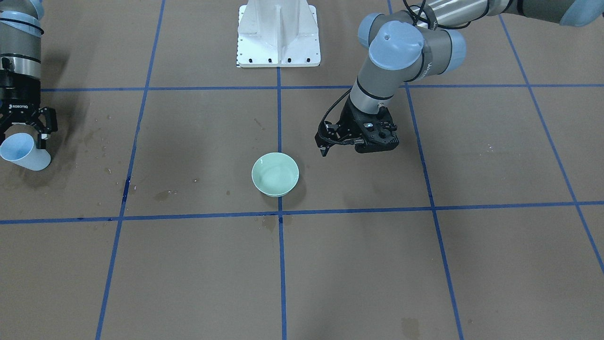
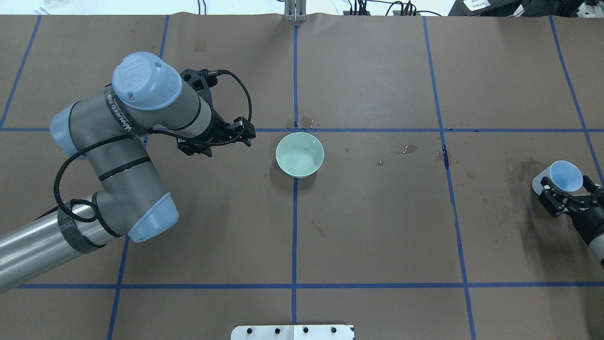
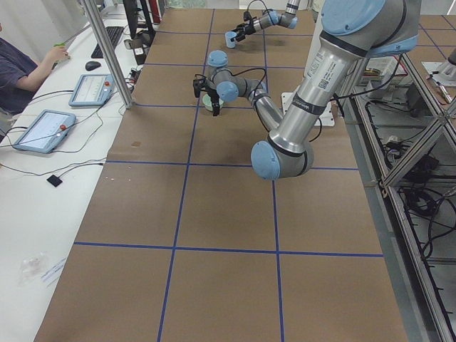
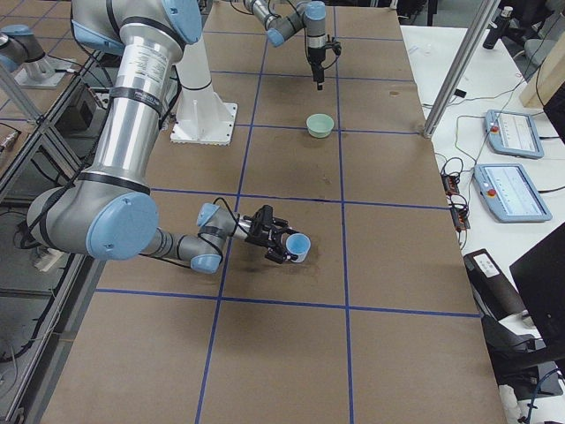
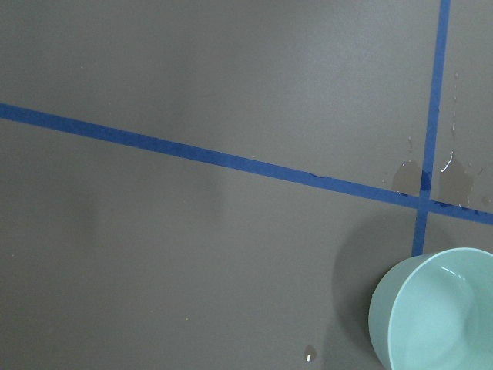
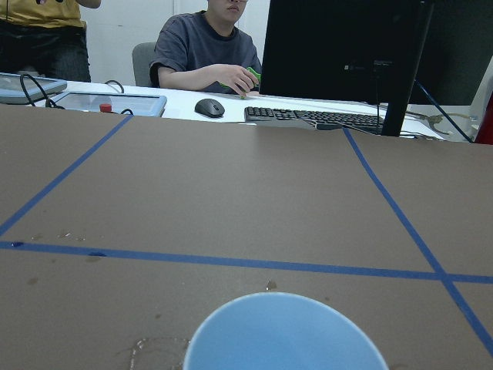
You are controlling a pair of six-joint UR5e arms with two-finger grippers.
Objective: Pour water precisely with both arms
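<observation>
The front-facing view showed the right gripper [image 1: 26, 136] at the table's edge, its jaws open at a pale blue cup [image 1: 21, 152] that was tilted with its mouth open toward the camera. The right wrist camera caught only the cup's rim and blue inside, and whether it held any water could not be told. The same camera showed water [image 6: 143, 348] as a faint sheen on the brown table [image 2: 377, 226] just beside the cup. The left wrist view showed more glinting drops where two blue tape lines [image 2: 294, 226] crossed, close behind the green bowl [image 2: 299, 154]. That bowl stood upright on a tape line at the middle of the table, well apart from the cup. The left gripper [image 1: 330, 140] hung near the bowl on the robot's left side without touching it. From overhead, the left arm [image 2: 118, 156] hid part of it with its own wrist, and from the front its black fingers [image 1: 323, 150] overlapped, but the jaws were apart. Dark stains [image 2: 516, 170] and one tape line lay between cup and bowl. The white pedestal [image 1: 278, 35] stood behind the bowl. Beyond the table, the right wrist view showed a seated operator [image 6: 208, 58], a keyboard [image 6: 323, 117], a mouse [image 6: 209, 108] and a monitor [image 6: 347, 46].
</observation>
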